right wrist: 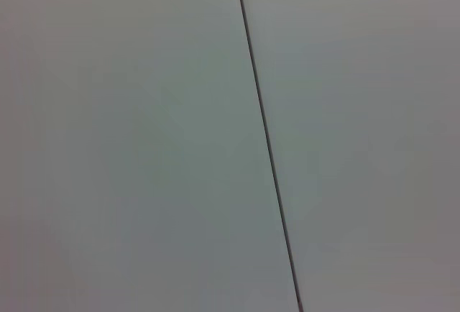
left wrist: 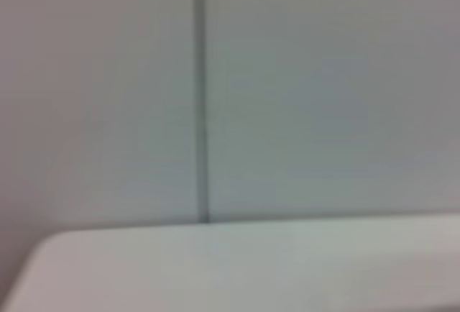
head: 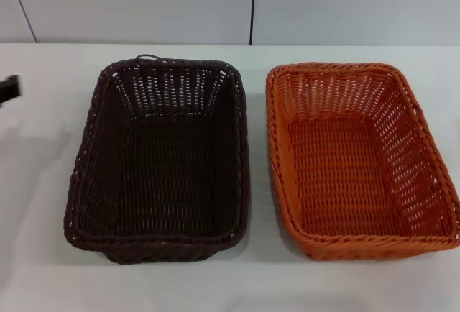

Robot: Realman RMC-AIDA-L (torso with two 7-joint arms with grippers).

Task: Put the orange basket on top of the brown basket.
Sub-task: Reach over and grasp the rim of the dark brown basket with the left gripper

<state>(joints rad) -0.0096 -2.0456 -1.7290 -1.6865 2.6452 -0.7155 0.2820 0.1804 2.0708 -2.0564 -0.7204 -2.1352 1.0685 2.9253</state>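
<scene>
The orange basket (head: 359, 161) sits upright and empty on the white table at the right in the head view. The brown basket (head: 162, 161) sits upright and empty just to its left, a narrow gap between them. A dark part of my left arm (head: 8, 88) shows at the far left edge, well clear of the brown basket; its fingers are not visible. My right gripper is out of view. Neither wrist view shows a basket or any fingers.
The white table (head: 237, 283) runs to a pale panelled wall (head: 251, 3) behind the baskets. The left wrist view shows the table edge (left wrist: 237, 254) and the wall with a dark seam (left wrist: 203, 111). The right wrist view shows only wall with a seam (right wrist: 266, 139).
</scene>
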